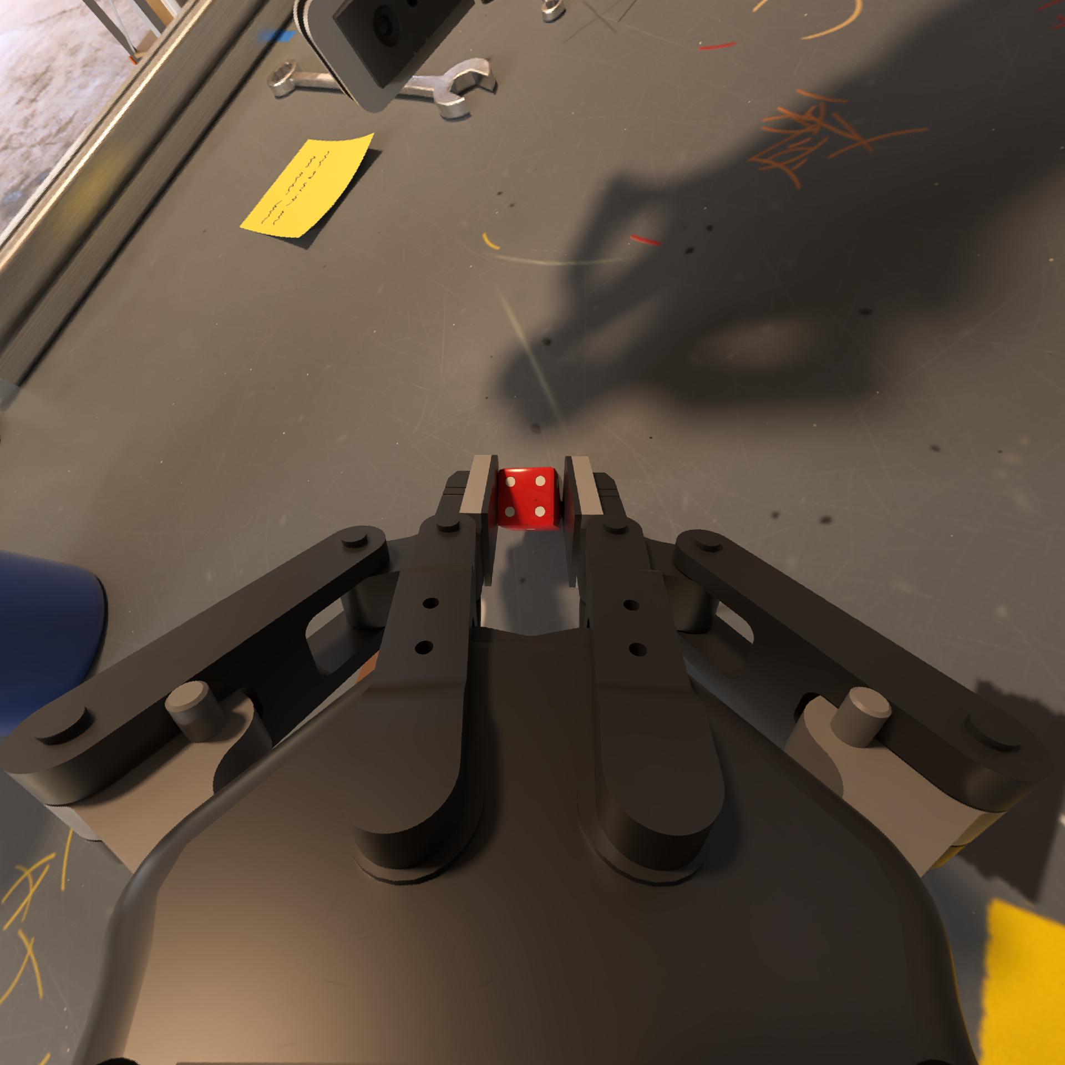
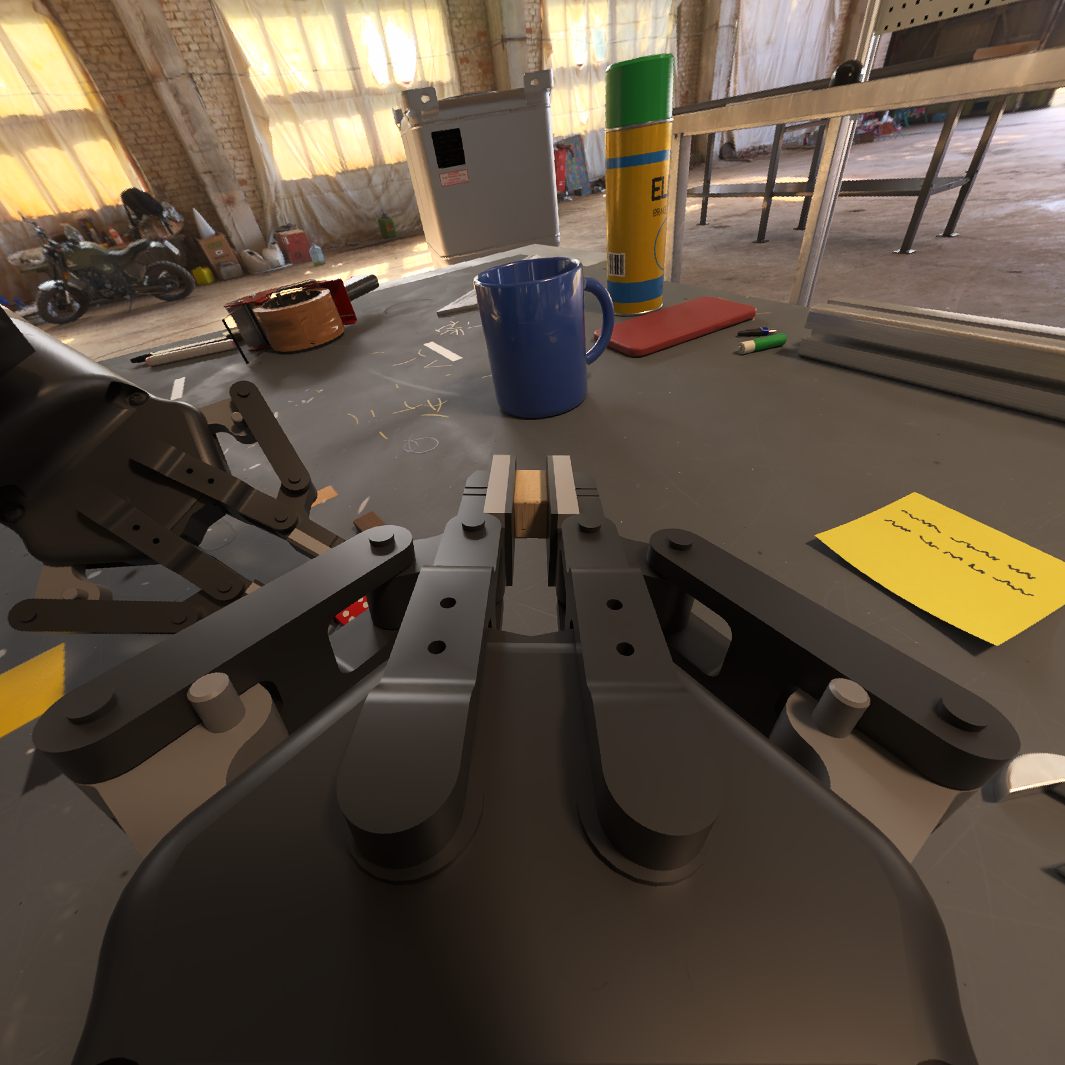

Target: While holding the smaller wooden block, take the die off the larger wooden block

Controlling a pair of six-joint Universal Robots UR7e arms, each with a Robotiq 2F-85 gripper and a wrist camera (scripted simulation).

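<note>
In the left wrist view my left gripper [image 1: 527, 495] is shut on a red die [image 1: 527, 498] with white pips, held between the pads above the dark table [image 1: 403, 357]. In the right wrist view my right gripper [image 2: 531, 490] is shut on the smaller wooden block [image 2: 530, 501], a pale cube, above the table. The die [image 2: 352, 610] also shows there at lower left, partly behind my right gripper's linkage, beside the left gripper's fingers [image 2: 314, 539]. I cannot make out the larger wooden block for certain; small tan patches show past those fingers.
A blue mug [image 2: 536, 340] stands ahead of the right gripper, with a spray can [image 2: 637, 184], a red flat case [image 2: 680, 323] and an aluminium rail [image 2: 933, 351] behind. A yellow note [image 2: 951, 565] lies to the right. A wrench [image 1: 455, 92] lies far ahead of the left gripper.
</note>
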